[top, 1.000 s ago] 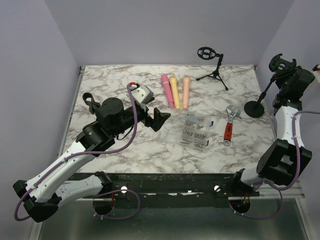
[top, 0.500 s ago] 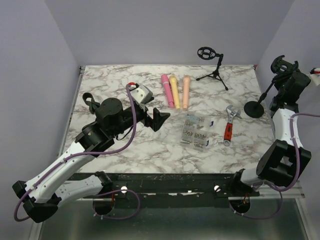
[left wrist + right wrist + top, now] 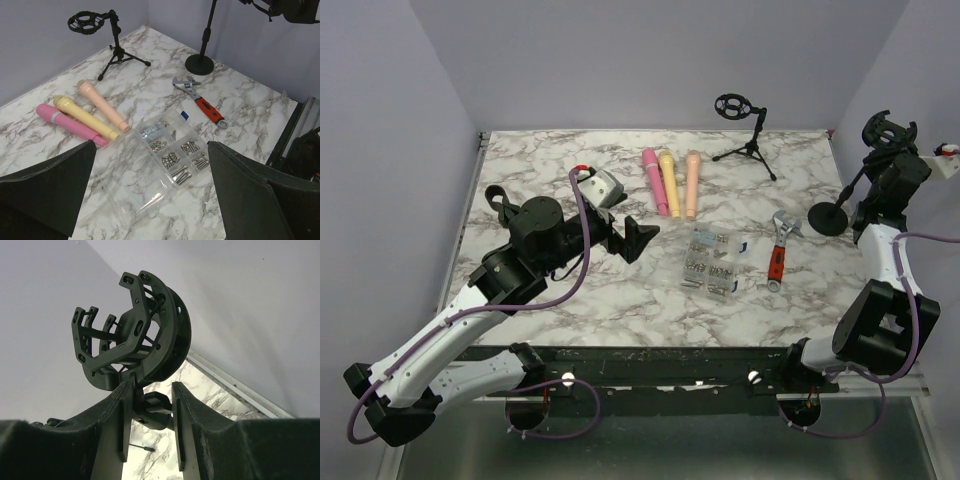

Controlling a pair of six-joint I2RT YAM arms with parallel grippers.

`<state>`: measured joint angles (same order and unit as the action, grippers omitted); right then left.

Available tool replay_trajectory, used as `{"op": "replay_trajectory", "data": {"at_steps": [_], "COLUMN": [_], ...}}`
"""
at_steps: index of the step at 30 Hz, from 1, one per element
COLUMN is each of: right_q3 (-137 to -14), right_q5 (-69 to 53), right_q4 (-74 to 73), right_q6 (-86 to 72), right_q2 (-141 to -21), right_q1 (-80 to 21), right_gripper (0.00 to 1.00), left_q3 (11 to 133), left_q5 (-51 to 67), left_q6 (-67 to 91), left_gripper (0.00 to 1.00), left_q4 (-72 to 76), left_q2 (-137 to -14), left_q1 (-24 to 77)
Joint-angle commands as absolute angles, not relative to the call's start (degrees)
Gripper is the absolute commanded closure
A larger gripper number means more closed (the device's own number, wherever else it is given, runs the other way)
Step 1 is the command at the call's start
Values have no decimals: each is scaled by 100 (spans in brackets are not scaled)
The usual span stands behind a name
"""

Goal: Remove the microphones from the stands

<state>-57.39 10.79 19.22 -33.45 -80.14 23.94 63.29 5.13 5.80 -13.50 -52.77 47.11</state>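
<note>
Three microphones, pink (image 3: 654, 178), yellow (image 3: 668, 183) and peach (image 3: 692, 185), lie side by side on the marble table, away from both grippers. The round-base stand (image 3: 830, 217) rises at the right edge, and its black ring mount (image 3: 135, 330) holds nothing. My right gripper (image 3: 152, 390) is shut on the stand's joint just under that mount, high at the far right (image 3: 882, 152). Over the table's left-middle my left gripper (image 3: 640, 240) hangs wide open with nothing in it. The left wrist view shows the pink (image 3: 65, 122), yellow (image 3: 85, 117) and peach (image 3: 102, 105) microphones.
A small tripod stand (image 3: 748, 140) with an empty ring mount is at the back. A clear box of screws (image 3: 712, 262) lies mid-table, and a red-handled wrench (image 3: 778, 250) to its right. The purple walls stand close behind and beside the right stand.
My right wrist has shifted slightly down and left while holding the stand's head, which barely moved. The left arm has stayed put.
</note>
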Motion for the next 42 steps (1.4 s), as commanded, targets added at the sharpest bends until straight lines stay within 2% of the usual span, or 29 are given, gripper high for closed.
{"op": "replay_trajectory", "data": {"at_steps": [1, 27, 36, 40, 42], "right_q3": [-5204, -4691, -4869, -5330, -5666], "right_q5": [1284, 1435, 1390, 1515, 1704], "right_q4": [532, 294, 237, 11, -324], "right_q6": [-3068, -2938, -2855, -2642, -2507], "right_q2": [-8341, -8512, -8501, -8272, -8153], "right_q1": [2342, 2343, 2309, 2083, 1896], "right_gripper": [59, 58, 57, 52, 43], "left_q3": [6475, 6454, 6460, 6460, 6456], "left_q5": [508, 569, 563, 545, 534], "left_q6": [578, 629, 635, 636, 629], "left_gripper": [1, 1, 1, 1, 1], "left_q4": [-1424, -1412, -1404, -1404, -1404], "left_q2": [-5161, -5098, -5085, -5089, -5100], "left_q1": [4735, 4744, 4737, 4737, 4737]}}
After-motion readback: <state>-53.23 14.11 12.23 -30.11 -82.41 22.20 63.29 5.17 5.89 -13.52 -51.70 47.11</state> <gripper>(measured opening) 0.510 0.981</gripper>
